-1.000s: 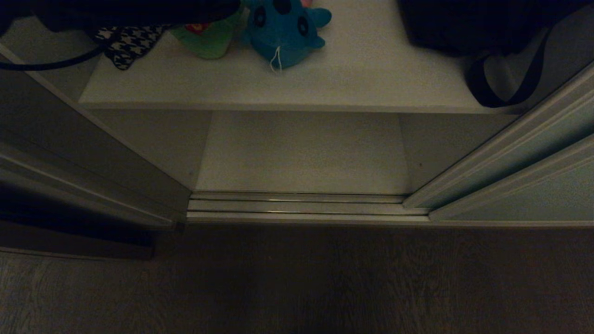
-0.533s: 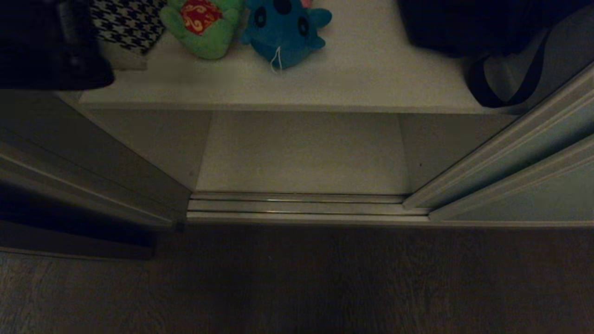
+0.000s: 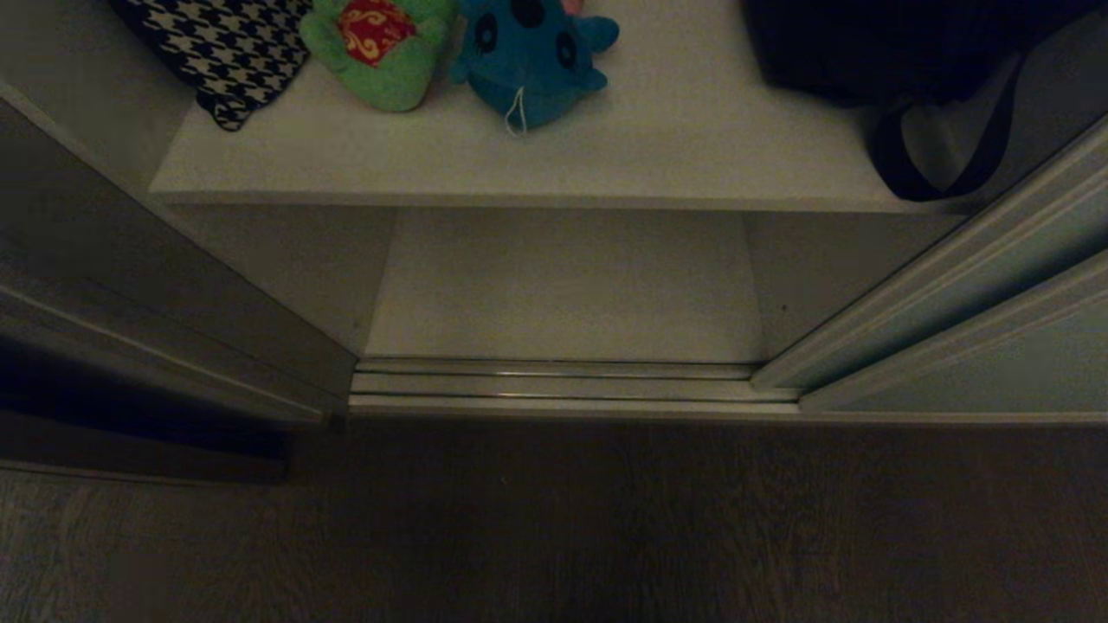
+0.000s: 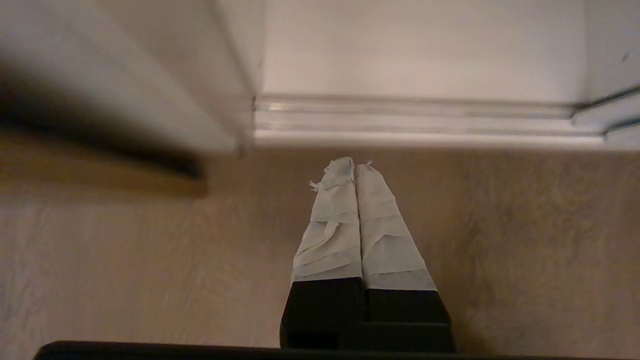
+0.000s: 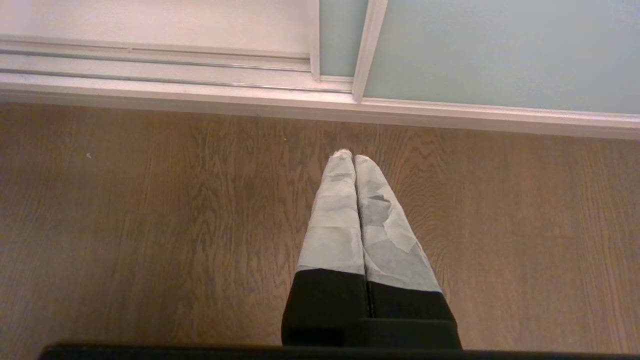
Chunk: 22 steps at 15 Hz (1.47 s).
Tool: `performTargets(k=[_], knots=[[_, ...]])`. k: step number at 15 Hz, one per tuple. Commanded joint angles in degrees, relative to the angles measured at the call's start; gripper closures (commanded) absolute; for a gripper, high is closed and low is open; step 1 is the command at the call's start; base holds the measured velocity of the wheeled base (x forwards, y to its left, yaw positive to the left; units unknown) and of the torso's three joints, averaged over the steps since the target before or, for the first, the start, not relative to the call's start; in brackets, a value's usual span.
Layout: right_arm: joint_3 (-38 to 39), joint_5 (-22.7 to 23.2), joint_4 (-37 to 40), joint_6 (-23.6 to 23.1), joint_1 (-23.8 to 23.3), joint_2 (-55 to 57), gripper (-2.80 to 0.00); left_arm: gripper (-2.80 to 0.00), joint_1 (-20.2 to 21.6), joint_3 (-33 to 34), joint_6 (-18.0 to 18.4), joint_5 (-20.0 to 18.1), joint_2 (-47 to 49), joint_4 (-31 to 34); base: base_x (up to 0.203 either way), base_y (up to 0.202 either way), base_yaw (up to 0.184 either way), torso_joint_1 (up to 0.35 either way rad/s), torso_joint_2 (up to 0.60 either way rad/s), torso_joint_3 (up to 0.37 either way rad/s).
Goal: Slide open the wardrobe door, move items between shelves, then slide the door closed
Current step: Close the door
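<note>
Both our grippers hang over the wooden floor [image 5: 150,225] in front of the wardrobe, outside the head view: our left gripper [image 4: 355,167] is clenched on nothing, taped fingertips pressed together, and our right gripper [image 5: 350,156] likewise.

We see the green frog [image 3: 381,52] and the blue creature [image 3: 528,61] touching side by side left of centre on the upper shelf [image 3: 675,147], next to the houndstooth cushion [image 3: 225,52]. A black bag [image 3: 866,52] sits far right. The lower shelf [image 3: 563,285] holds nothing. The sliding wardrobe door [image 3: 995,285] stands pushed to the right, on its rails [image 3: 563,385].

Our worry: closing the door could jam it on the bag's strap [image 3: 935,173] hanging near the shelf edge. Reaching again could drag both plush toys together, since they touch.
</note>
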Motion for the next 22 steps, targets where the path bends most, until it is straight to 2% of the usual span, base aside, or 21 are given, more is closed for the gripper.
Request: performTargets(k=[1, 3, 5, 9, 11, 12, 13, 22], knots=[[-0.04, 0.0, -0.04, 0.0, -0.07, 0.05, 0.0, 0.0, 0.93, 8.26, 0.29, -0.21, -14.19, 0.09, 0.0, 0.0, 0.0, 0.0, 0.0, 0.0], [-0.04, 0.0, -0.04, 0.0, -0.01, 0.05, 0.0, 0.0, 1.61, 17.81, 1.37, -0.81, -19.19, -1.68, 0.0, 0.0, 0.0, 0.0, 0.0, 0.0], [0.0, 0.0, -0.04, 0.0, 0.0, 0.05, 0.0, 0.0, 2.29, 26.55, 1.95, -1.41, -21.05, -8.23, 0.0, 0.0, 0.0, 0.0, 0.0, 0.0], [0.05, -0.01, -0.04, 0.0, -0.08, 0.05, 0.0, 0.0, 4.83, 38.33, 4.68, -3.77, -33.04, -11.91, 0.0, 0.0, 0.0, 0.0, 0.0, 0.0], [0.01, -0.05, -0.04, 0.0, 0.0, 0.05, 0.0, 0.0, 5.07, 45.72, 5.04, -0.98, -35.08, -14.51, 0.0, 0.0, 0.0, 0.0, 0.0, 0.0], [0.05, 0.0, -0.04, 0.0, -0.04, 0.05, 0.0, 0.0, 5.14, 48.05, 4.5, 0.59, -35.01, -18.85, 0.0, 0.0, 0.0, 0.0, 0.0, 0.0], [-0.04, 0.0, -0.04, 0.0, -0.09, 0.05, 0.0, 0.0, 5.13, 49.38, 3.55, 1.44, -34.96, -22.23, 0.0, 0.0, 0.0, 0.0, 0.0, 0.0], [-0.04, 0.0, -0.04, 0.0, -0.02, 0.05, 0.0, 0.0, 5.16, 49.43, 3.74, 1.64, -34.95, -21.88, 0.0, 0.0, 0.0, 0.0, 0.0, 0.004]])
